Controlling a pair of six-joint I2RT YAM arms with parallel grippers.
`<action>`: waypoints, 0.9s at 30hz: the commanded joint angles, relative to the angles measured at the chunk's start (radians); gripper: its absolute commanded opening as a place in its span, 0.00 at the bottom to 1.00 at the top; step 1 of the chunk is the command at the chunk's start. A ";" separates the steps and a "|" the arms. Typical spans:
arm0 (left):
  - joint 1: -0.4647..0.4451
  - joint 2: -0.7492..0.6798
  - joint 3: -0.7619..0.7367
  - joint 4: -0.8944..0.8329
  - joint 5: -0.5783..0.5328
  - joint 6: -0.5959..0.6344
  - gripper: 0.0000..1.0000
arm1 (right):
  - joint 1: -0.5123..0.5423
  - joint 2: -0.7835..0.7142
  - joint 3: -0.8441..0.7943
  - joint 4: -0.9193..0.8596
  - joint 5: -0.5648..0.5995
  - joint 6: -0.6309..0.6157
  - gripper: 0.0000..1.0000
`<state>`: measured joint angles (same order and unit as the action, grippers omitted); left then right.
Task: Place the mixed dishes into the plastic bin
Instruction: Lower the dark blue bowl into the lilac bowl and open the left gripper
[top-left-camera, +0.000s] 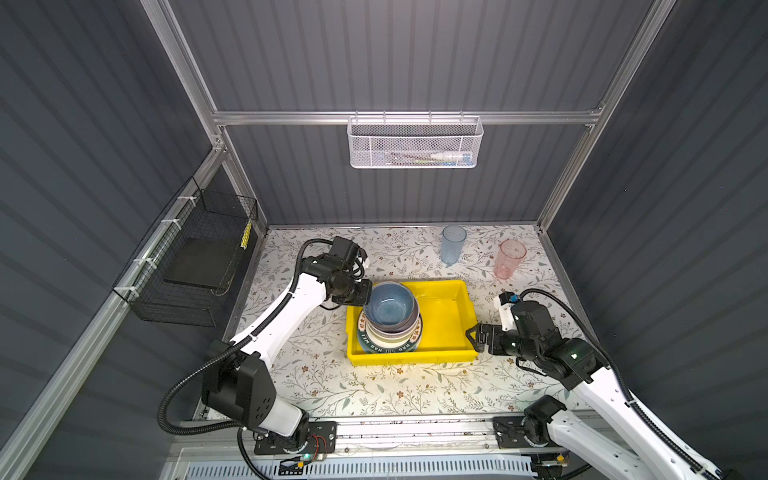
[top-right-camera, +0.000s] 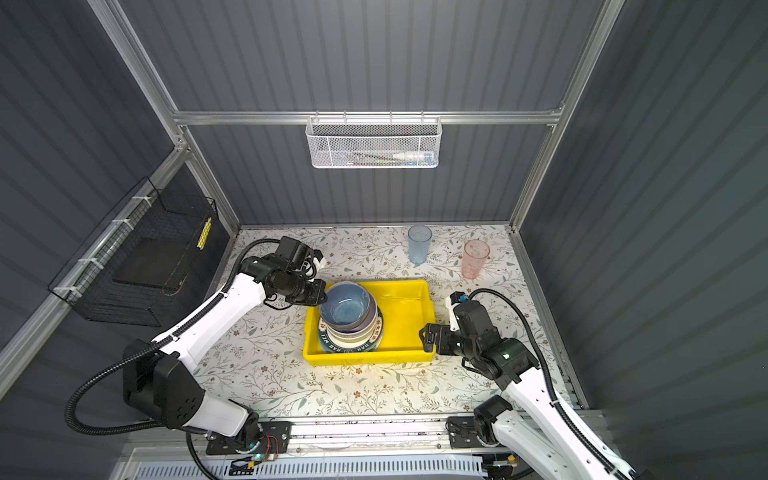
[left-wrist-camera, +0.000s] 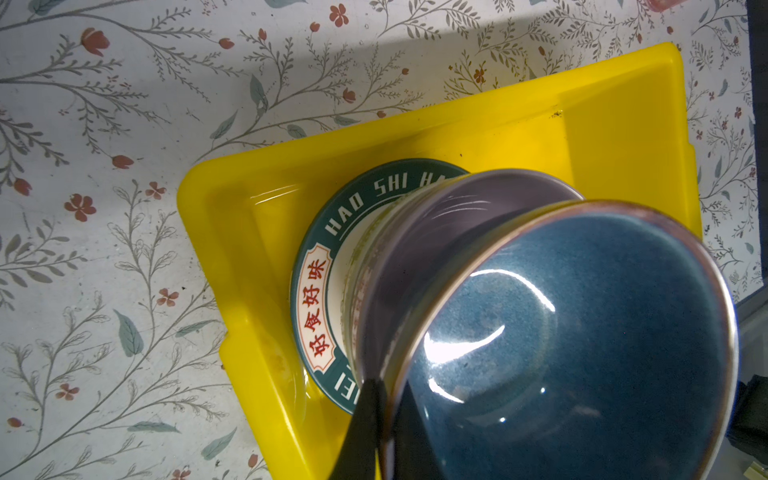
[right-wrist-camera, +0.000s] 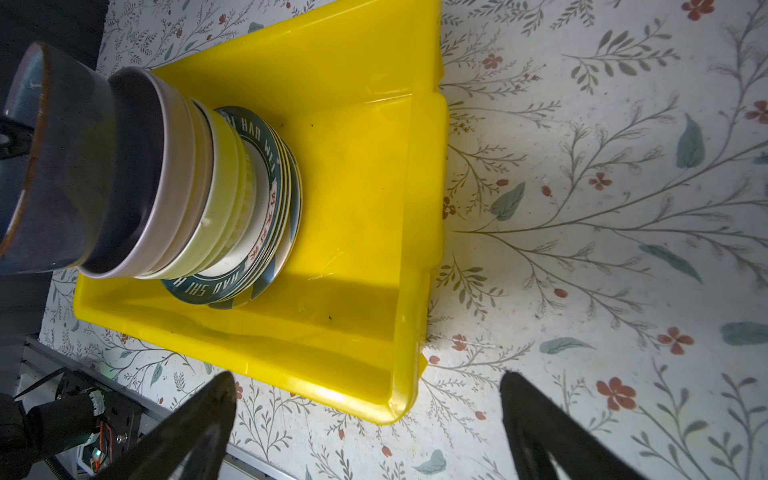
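Observation:
The yellow plastic bin sits mid-table with a stack of dishes in its left half. The stack has plates at the bottom, one with a lettered rim, then a pale green bowl and a lilac bowl. A blue bowl lies on top, slightly tilted. My left gripper is shut on the blue bowl's left rim. My right gripper stands open at the bin's near right corner, holding nothing. A blue tumbler and a pink tumbler stand upright behind the bin.
A white mesh basket hangs on the back wall and a black wire basket on the left wall. Grey panels enclose the table on three sides. A metal rail runs along the front edge.

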<state>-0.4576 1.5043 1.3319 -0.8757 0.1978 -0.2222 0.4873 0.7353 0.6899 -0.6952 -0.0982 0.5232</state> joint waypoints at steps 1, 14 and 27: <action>-0.006 -0.003 0.003 0.043 0.026 -0.019 0.05 | 0.005 -0.002 -0.007 0.014 -0.006 -0.002 0.99; -0.010 0.027 -0.005 0.052 0.015 -0.014 0.08 | 0.006 -0.013 -0.025 0.017 -0.004 0.004 0.99; -0.018 0.042 -0.019 0.058 0.020 -0.012 0.13 | 0.005 -0.025 -0.034 0.017 -0.001 0.007 0.99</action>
<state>-0.4709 1.5482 1.3151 -0.8379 0.1825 -0.2222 0.4873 0.7208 0.6716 -0.6804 -0.1020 0.5236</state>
